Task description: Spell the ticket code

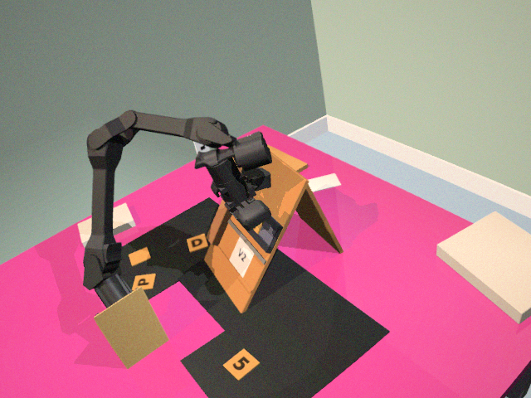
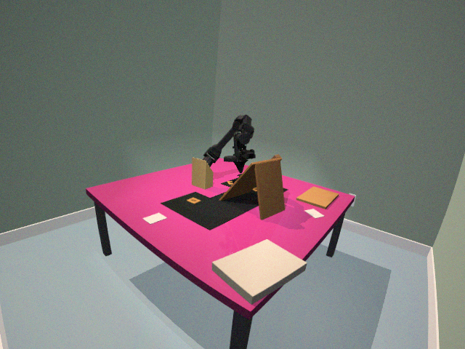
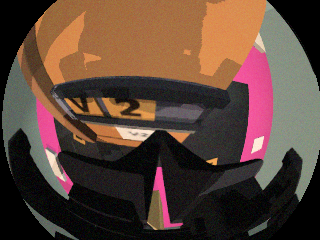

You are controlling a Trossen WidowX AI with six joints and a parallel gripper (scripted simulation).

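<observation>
The ticket (image 1: 241, 257) (image 3: 134, 133) on the tilted orange board (image 1: 241, 295) (image 3: 145, 40) reads V2. In the wrist view, the dark-framed rail (image 3: 145, 84) holds a V tile (image 3: 80, 106) at its left and a 2 tile (image 3: 131, 108) to the right of it. A narrow grey strip shows between them, and bare rail shows right of the 2. My gripper (image 2: 240, 171) (image 3: 160, 134) is shut and empty, its tips in front of the board near the ticket. Whether they touch anything cannot be told. In the top view the arm hides the tiles in the rail.
Loose tiles D (image 1: 197, 242), P (image 1: 143, 281), a blank-looking one (image 1: 139, 255) and 5 (image 1: 241, 363) (image 2: 193, 200) lie on the black mat (image 1: 299, 308). A tan block (image 1: 131, 328) (image 2: 202, 173) stands by the arm's base. A cream slab (image 1: 489, 261) (image 2: 259, 266) lies near a table corner.
</observation>
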